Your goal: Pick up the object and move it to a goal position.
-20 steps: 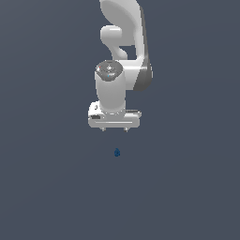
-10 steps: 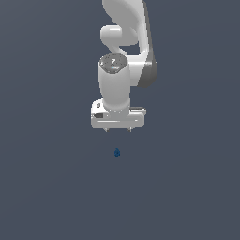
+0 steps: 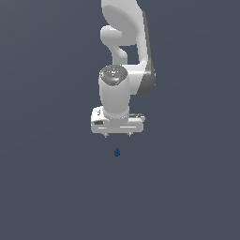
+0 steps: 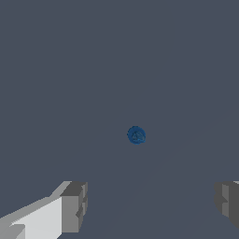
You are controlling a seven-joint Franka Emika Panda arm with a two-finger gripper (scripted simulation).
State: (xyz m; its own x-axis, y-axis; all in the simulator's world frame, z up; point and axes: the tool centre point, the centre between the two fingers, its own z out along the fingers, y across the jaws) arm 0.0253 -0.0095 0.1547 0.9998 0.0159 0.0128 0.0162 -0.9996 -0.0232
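Gripper (image 3: 117,135) hangs above the dark blue object (image 3: 116,152), jaws open wide; so tiny a thing may slip out if the descent is off-centre.

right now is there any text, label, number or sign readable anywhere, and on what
None readable: the white gripper, the dark blue object and the grey floor carry no legible words or numbers.
The faint mark on the object's top in the wrist view is too blurred to read.
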